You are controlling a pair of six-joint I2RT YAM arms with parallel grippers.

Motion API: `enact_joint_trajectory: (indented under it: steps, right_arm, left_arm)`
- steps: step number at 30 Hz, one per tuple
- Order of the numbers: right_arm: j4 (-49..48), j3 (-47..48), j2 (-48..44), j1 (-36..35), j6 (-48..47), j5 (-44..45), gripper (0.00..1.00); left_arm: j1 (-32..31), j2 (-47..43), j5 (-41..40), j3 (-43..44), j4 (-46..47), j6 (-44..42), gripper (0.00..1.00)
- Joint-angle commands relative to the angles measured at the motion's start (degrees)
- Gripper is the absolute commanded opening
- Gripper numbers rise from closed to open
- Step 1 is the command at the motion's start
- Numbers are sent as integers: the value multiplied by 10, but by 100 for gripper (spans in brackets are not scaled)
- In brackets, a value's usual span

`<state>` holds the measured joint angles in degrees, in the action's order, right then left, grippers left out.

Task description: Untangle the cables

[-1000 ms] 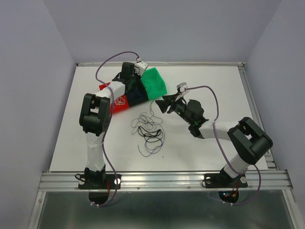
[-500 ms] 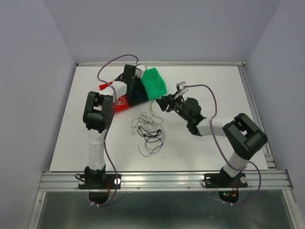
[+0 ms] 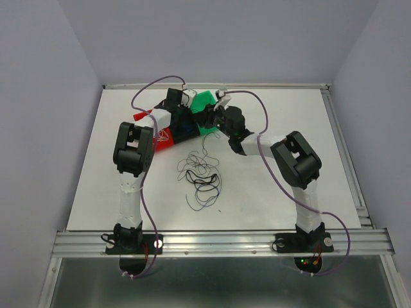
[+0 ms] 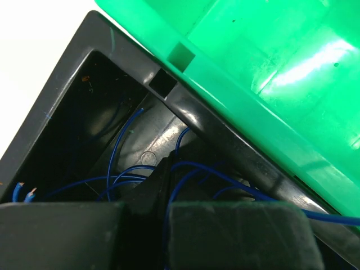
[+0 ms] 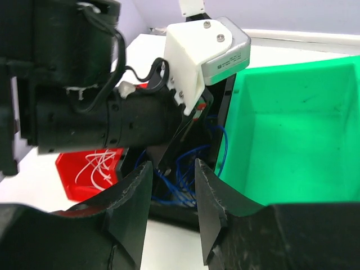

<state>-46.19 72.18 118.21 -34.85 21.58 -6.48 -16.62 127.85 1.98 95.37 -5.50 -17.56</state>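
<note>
The green bin (image 5: 281, 90) shows only bare plastic inside. Beside it, touching, the black bin (image 4: 73, 95) holds loose blue cables (image 4: 121, 147). The small red bin (image 5: 79, 188) holds white cables (image 5: 98, 163). A tangle of cables (image 3: 200, 174) lies mid-table on the white table (image 3: 244, 199), with pale walls (image 3: 38, 96) around.

The left gripper (image 4: 147, 209) sits closed inside the black bin, possibly pinching a blue strand. The right gripper (image 5: 171, 169) hovers above that bin, fingers parted around nothing.
</note>
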Motion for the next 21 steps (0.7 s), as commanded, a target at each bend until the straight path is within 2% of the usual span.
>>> enact_joint_trajectory:
  steps: [1,4,7,15,21]
  right_arm:
    - [36,97,48,2,12,-17,41]
    - [67,128,69,3,13,-3,41]
    - [67,123,73,3,10,29,44]
    - [81,141,92,3,0,47,45]
    - [72,134,87,3,-16,86,50]
  left_arm:
    - [5,-26,7,-14,-1,9,0]
    - [7,-27,10,-14,-1,9,0]
    - [8,-28,10,-23,5,7,0]
    - [10,-31,16,-30,8,3,0]
    - [11,-35,23,-33,8,2,0]
